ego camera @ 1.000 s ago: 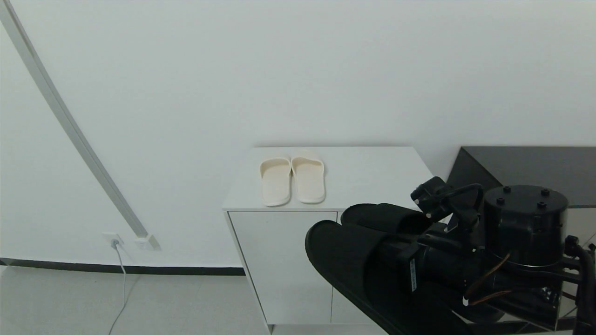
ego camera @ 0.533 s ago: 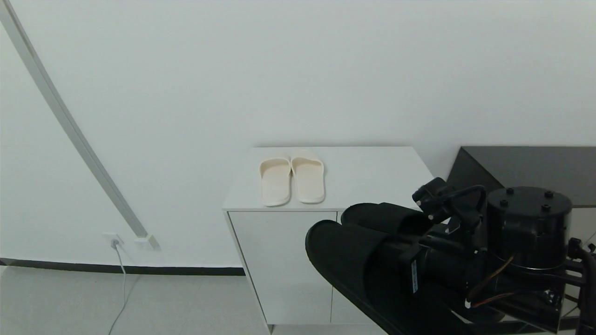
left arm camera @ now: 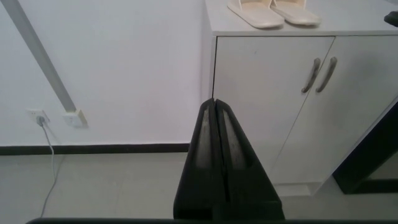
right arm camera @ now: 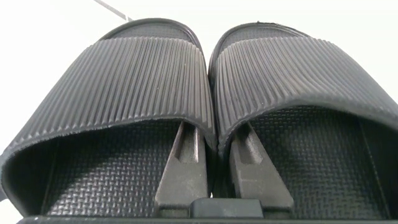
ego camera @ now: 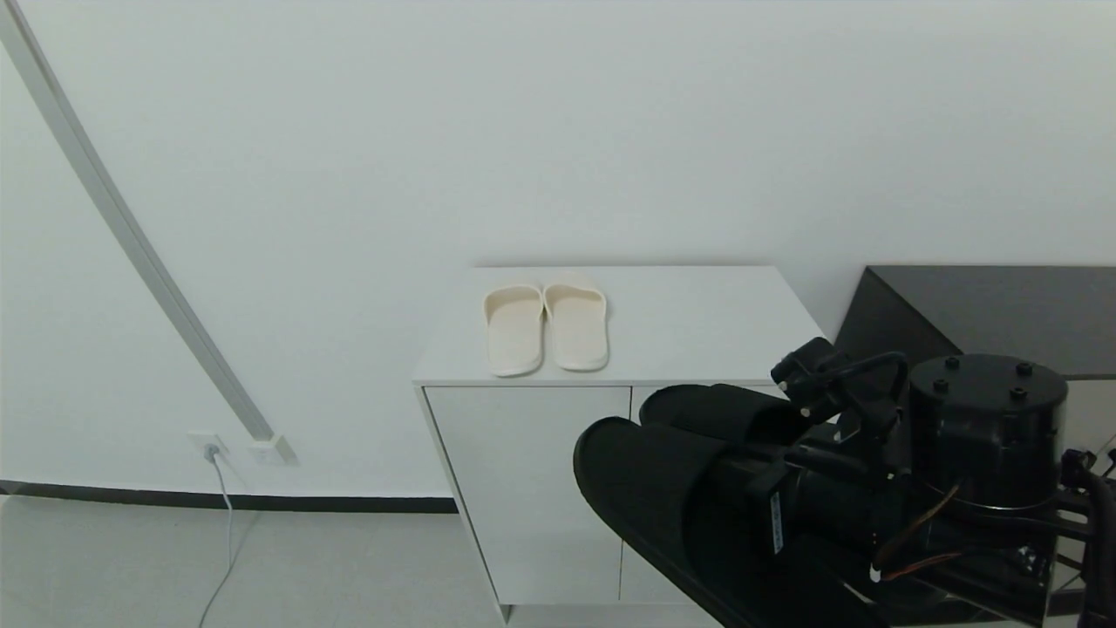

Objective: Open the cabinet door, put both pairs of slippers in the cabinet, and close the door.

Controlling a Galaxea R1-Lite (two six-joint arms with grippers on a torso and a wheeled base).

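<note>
Atop white cabinet (ego camera: 697, 318), cream slippers (ego camera: 558, 327).

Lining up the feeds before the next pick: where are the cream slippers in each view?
Head view: cream slippers side by side on the cabinet top, left half.
Left wrist view: on the cabinet top, above the door handles.
Right wrist view: not in it; black slippers there.
Shared landmark: the cabinet.

left gripper (left arm camera: 214, 107): fingers pressed together, empty | right gripper (right arm camera: 214, 137): clamped on black slippers (right arm camera: 149, 81)
</note>
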